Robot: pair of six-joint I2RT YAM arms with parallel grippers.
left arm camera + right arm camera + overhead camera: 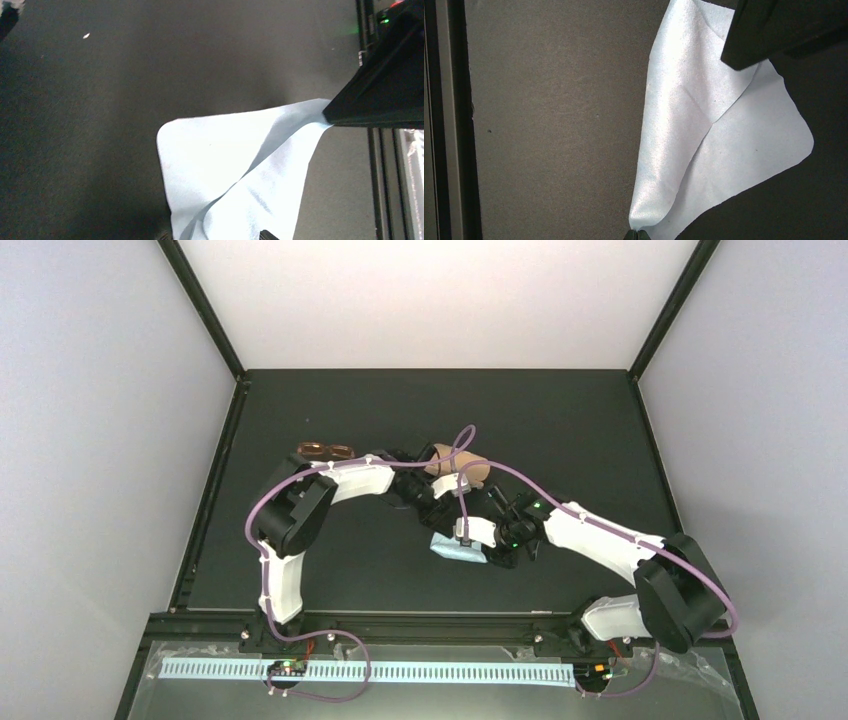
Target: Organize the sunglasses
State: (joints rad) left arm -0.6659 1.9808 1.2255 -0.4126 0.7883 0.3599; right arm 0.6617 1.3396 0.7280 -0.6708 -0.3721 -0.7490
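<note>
The right gripper [636, 235] pinches one corner of the light-blue cloth [704, 125], its jaws closed on the fabric. The left gripper [468, 542] sits over the opposite corner with its jaws open. Folding cleanly likely calls for a taut, low cloth. Beyond, the arms partly cover the brown case [452, 466]. The sunglasses [325, 450] lie farthest back, to the left, apart from both grippers.

On the black tabletop [560, 430], the sunglasses [325, 450] lie just beyond the left arm [345, 480], a tan case [442, 462] sits near the middle, and that arm meets the right arm [600, 535] over a light-blue cloth [450, 548] nearer the front.
</note>
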